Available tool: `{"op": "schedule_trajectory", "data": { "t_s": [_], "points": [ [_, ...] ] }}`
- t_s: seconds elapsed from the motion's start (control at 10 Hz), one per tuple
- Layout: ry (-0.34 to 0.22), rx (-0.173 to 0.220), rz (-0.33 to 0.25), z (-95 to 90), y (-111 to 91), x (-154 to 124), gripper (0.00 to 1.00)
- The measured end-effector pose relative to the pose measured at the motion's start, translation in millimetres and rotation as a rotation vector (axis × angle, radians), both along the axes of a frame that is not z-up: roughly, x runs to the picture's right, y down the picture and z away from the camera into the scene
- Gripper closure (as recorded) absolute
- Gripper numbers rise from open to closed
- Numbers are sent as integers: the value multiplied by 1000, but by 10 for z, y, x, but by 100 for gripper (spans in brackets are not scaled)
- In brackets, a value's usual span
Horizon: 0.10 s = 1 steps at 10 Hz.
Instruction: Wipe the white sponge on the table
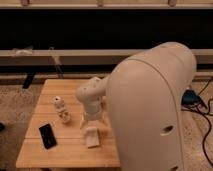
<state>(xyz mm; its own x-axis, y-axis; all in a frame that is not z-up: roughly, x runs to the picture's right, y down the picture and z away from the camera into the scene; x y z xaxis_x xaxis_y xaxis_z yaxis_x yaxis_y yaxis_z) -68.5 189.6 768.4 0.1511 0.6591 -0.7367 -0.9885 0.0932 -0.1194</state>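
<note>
One gripper we note low over the table, hovering open just behind the white sponge near the front edge, right of a black slab.

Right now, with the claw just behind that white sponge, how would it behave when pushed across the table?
The white sponge lies flat near the claw, so it probably slides rather than rolls. It looks soft and light, likely squashing under pressure. The table has plank seams that might catch an edge.
</note>
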Motion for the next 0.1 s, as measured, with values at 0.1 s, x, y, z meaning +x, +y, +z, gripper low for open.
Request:
{"op": "schedule_trajectory", "data": {
  "t_s": [0.1],
  "points": [
    [-5,-16,-14,-62,-95,-40,20]
  ]
}}
